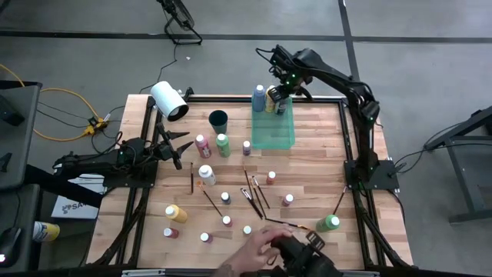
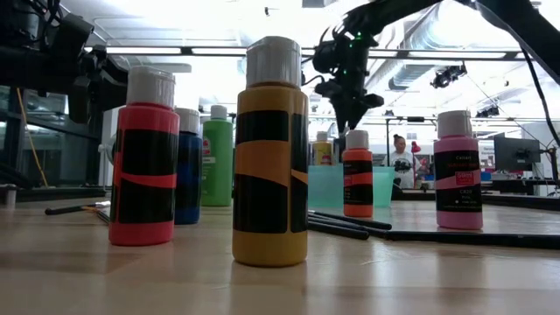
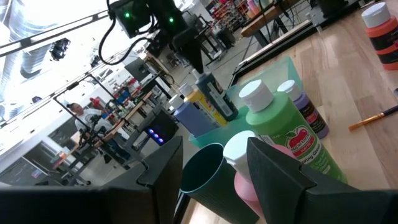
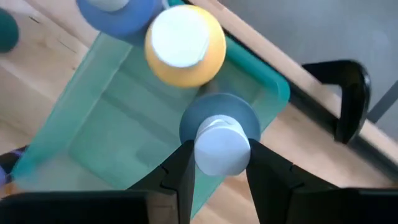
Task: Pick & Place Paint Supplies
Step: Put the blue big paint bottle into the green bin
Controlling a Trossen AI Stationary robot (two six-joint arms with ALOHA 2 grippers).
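My right gripper points down over the far right corner of the translucent green tray, shut on a grey-blue paint bottle with a pale cap. Beside it in the tray stand a yellow bottle and a blue one. Other paint bottles stand on their bases across the table: pink, green, lilac, yellow. Thin brushes lie flat at mid-table. My left gripper waits open and level at the left edge, near the pink and green bottles. My right gripper pinches the bottle's cap between its two fingers, one on each side. The fingers come from above, pointing down. The bottle hangs upright below them, inside the tray's walls; whether its base stands on the tray floor I cannot tell.
A white roll and a dark teal cup stand at the far left. A person's hand with a dark device is at the near edge. More small bottles and a green one dot the near half.
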